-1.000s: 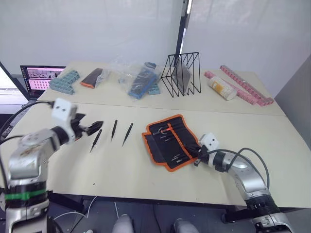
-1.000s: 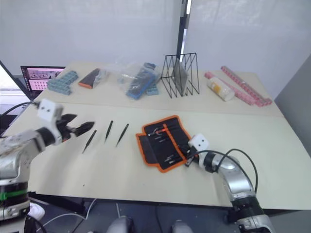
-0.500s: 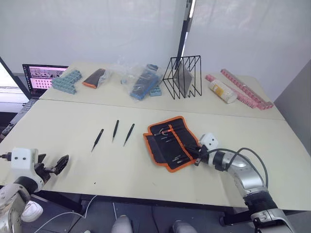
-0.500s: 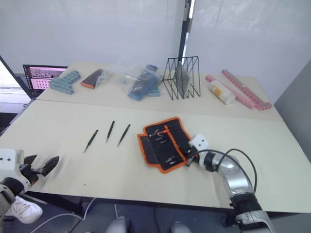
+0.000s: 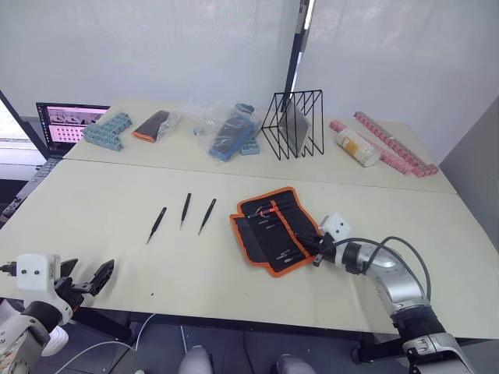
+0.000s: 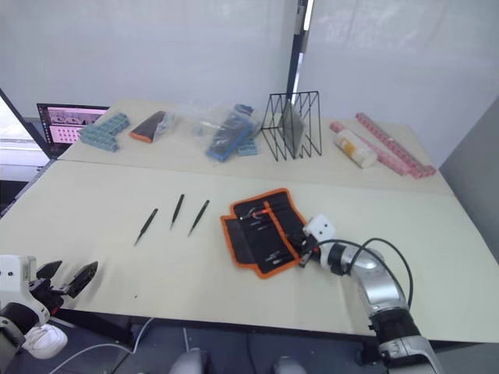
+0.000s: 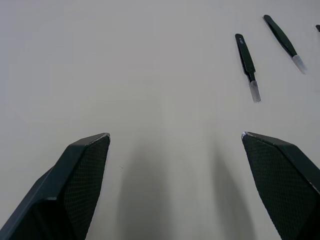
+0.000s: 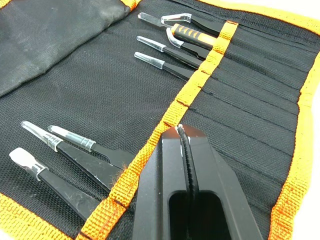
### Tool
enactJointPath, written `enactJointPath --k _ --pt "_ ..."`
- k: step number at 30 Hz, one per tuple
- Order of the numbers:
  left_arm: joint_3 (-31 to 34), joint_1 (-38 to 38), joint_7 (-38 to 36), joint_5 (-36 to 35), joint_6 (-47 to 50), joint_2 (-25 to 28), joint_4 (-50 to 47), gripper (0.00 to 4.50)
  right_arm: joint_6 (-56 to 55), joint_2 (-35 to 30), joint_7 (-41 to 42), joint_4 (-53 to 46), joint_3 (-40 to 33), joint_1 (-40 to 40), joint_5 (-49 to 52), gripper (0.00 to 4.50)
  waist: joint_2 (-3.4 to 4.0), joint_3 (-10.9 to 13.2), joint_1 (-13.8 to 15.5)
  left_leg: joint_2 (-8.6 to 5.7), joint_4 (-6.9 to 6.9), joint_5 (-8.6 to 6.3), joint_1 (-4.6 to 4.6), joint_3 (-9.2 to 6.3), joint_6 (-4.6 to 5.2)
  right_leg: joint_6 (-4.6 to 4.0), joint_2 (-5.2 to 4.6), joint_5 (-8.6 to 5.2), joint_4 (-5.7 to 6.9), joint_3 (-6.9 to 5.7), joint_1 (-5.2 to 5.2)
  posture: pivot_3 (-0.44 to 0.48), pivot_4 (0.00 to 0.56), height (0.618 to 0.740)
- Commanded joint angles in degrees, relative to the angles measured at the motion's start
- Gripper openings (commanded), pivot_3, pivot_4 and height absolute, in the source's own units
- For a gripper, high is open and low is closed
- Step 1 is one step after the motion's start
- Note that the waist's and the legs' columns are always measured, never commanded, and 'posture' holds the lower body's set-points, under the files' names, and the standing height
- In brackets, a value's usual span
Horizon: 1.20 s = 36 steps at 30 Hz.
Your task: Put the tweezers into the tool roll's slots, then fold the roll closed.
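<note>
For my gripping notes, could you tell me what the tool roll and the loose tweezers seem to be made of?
The tool roll: black woven fabric, visible weave, orange webbing trim.
The loose tweezers: probably metal with a matte black coating; clear caps, likely plastic, cover their tips.

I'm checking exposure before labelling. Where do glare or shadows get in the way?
Left eye view: the backlit curtain is blown out, the table evenly lit. Left wrist view: two soft finger shadows, tweezers crisp. Right wrist view: tool roll sharp, clear tweezer tips glint.
</note>
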Motion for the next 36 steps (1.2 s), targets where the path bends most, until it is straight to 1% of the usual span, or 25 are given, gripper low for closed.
enactJointPath --k 1,5,12,15,21,26,29,33,34,36 --pt "-0.1 0.6 -0.5 -0.9 -1.3 0.8 -1.9 4.48 1.0 -1.4 0.8 3.8 1.1 2.3 -2.5 0.0 0.0 0.0 0.1 0.0 0.0 0.0 0.0 0.0 0.0 0.0 0.0 0.0 0.0 0.0 0.0 0.0 0.15 0.713" --pt "-1.8 0.1 -0.1 -1.5 -1.0 0.6 -2.4 4.48 1.0 -1.5 0.8 3.9 1.0 2.4 -2.5 0.0 0.01 0.0 0.2 0.0 0.0 0.0 0.0 0.0 0.01 -0.01 -0.01 -0.01 -0.01 0.0 0.0 0.0 0.15 0.713" --pt "-7.9 -3.4 0.1 -0.5 -1.4 1.5 -2.7 4.48 1.2 -1.6 -0.1 3.1 0.6 3.2 -2.6 0.0 -0.02 0.0 0.3 -0.01 0.0 -0.01 -0.01 0.0 0.01 -0.01 -0.01 -0.01 -0.03 -0.01 0.01 0.0 0.15 0.713" --pt "-9.0 -7.5 3.1 -0.4 -0.5 0.6 -0.1 4.48 1.8 -1.3 -1.2 2.2 0.1 4.1 -2.3 0.0 -0.08 -0.1 0.4 -0.01 0.0 -0.01 -0.01 0.0 0.01 -0.01 0.0 -0.01 -0.02 -0.01 0.02 0.0 0.15 0.713" --pt "-16.2 -16.0 8.4 3.2 0.6 -0.6 3.2 4.48 3.0 -1.1 -2.7 -0.2 -0.1 5.5 -1.9 0.0 -0.22 -0.2 0.5 -0.05 0.02 -0.01 -0.02 -0.03 0.02 0.02 0.0 -0.01 -0.05 0.01 0.09 0.0 0.15 0.713" --pt "-21.0 -22.3 11.8 8.2 0.2 -0.1 8.5 4.48 3.9 -1.3 -3.4 -1.2 -0.3 5.3 -1.7 0.0 -0.14 -0.2 0.5 -0.05 -0.01 -0.01 -0.06 -0.05 0.03 0.02 0.04 -0.01 -0.01 0.02 0.24 0.0 0.15 0.713" --pt "-22.5 -24.0 13.1 9.5 1.1 -0.6 9.9 4.48 4.3 -1.3 -3.7 -1.8 -0.4 5.2 -1.6 0.0 -0.14 -0.2 0.4 -0.05 -0.01 -0.01 -0.08 -0.05 0.03 0.03 0.03 -0.02 -0.02 0.02 0.26 0.0 0.15 0.713" --pt "-24.1 -23.8 13.3 10.1 2.7 -0.1 9.8 4.48 5.1 -1.2 -4.1 -2.5 -0.4 5.2 -1.6 0.0 -0.08 -0.2 0.4 -0.05 -0.02 -0.01 -0.08 -0.05 0.02 0.04 0.04 -0.02 -0.01 0.01 0.24 0.0 0.15 0.713" --pt "-24.3 -23.7 13.3 10.1 3.3 0.0 9.7 3.94 5.3 -1.2 -4.2 -2.8 -0.4 5.3 -1.6 0.0 -0.08 -0.2 0.4 -0.05 -0.02 -0.01 -0.08 -0.05 0.03 0.04 0.04 -0.02 -0.01 0.02 0.24 0.0 0.15 0.713" --pt "-24.6 -23.6 13.2 10.3 4.1 0.3 9.7 3.41 5.5 -1.2 -4.4 -3.0 -0.4 5.3 -1.6 0.0 -0.03 -0.2 0.4 -0.05 -0.02 -0.01 -0.06 -0.04 0.02 0.04 0.03 -0.03 -0.02 0.02 0.26 0.0 0.15 0.713"
